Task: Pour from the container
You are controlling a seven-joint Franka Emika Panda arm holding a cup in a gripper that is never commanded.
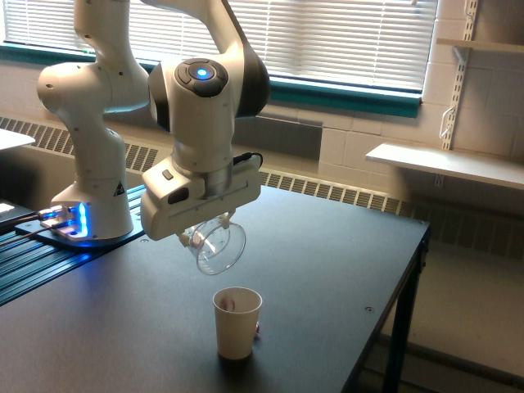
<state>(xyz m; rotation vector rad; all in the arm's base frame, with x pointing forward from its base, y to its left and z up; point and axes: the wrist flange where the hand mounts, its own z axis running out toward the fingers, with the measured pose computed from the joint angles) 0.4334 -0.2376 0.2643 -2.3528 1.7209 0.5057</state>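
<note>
Pour step: your gripper (pixel 209 233) clamped on tilted clear container (pixel 221 248), above white paper cup (pixel 237 322) on bench (pixel 327 270). Container looks empty, probably; next, level it.

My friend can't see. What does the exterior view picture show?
A white robot arm's claw holds a clear container tipped on its side above a white paper cup on a dark table. Window blinds hang behind.

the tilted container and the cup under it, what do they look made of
The container looks like clear glossy plastic or glass: the table shows through it, with bright rim glints. The paper cup looks like matte white paper with a rolled lip.
</note>
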